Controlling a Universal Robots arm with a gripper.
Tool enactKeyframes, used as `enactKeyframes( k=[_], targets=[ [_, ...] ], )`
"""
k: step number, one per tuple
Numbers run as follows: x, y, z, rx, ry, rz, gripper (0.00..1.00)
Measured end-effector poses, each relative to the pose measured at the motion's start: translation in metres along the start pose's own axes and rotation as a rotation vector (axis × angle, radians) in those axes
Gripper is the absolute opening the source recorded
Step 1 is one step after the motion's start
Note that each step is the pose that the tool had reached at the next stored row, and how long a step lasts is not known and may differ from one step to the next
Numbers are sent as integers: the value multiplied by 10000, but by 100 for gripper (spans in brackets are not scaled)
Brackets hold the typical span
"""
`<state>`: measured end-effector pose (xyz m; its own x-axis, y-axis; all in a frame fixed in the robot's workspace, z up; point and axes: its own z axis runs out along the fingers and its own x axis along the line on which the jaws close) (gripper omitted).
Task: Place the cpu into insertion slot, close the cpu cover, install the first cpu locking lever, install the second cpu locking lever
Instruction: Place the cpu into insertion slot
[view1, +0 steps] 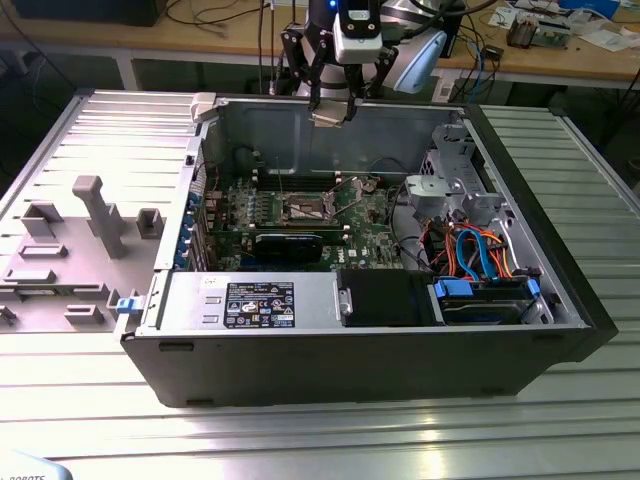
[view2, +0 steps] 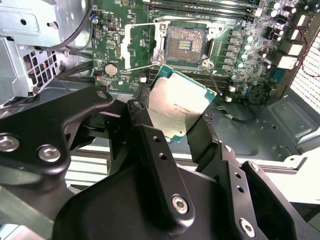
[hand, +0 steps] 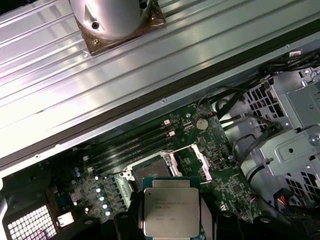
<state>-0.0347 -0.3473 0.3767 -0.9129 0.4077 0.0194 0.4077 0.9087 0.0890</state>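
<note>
My gripper (view1: 333, 108) hangs over the far wall of the open computer case (view1: 350, 370), shut on the cpu (view2: 181, 102). The cpu is a silver square chip with a green rim, pinched at two opposite edges by the black fingers (view2: 200, 140). It is in the air, tilted, short of the insertion slot (view2: 186, 42). That slot lies bare on the green motherboard (view1: 372, 225), a dark square with a silver border. The cpu cover (view2: 140, 47) is swung open beside the slot. In the first wrist view the cpu (hand: 170, 210) hovers just before the insertion slot (hand: 150, 170).
A black graphics card (view1: 288, 245) lies in front of the slot, and long memory slots (hand: 130, 145) run behind it. A metal drive cage (view1: 455, 190) and blue and orange cables (view1: 480, 250) fill the exterior view's right. Grey fixture blocks (view1: 90, 215) stand left of the case.
</note>
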Motion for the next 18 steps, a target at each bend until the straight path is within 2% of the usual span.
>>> enactKeyframes(
  k=[4,6,8,18],
  targets=[
    [-1,-3,14,0,-22,215,54],
    [-1,-4,30,3,-54,538,54],
    [-1,-5,33,2,-67,688,54],
    [10,-10,34,-2,-77,800,54]
  ],
)
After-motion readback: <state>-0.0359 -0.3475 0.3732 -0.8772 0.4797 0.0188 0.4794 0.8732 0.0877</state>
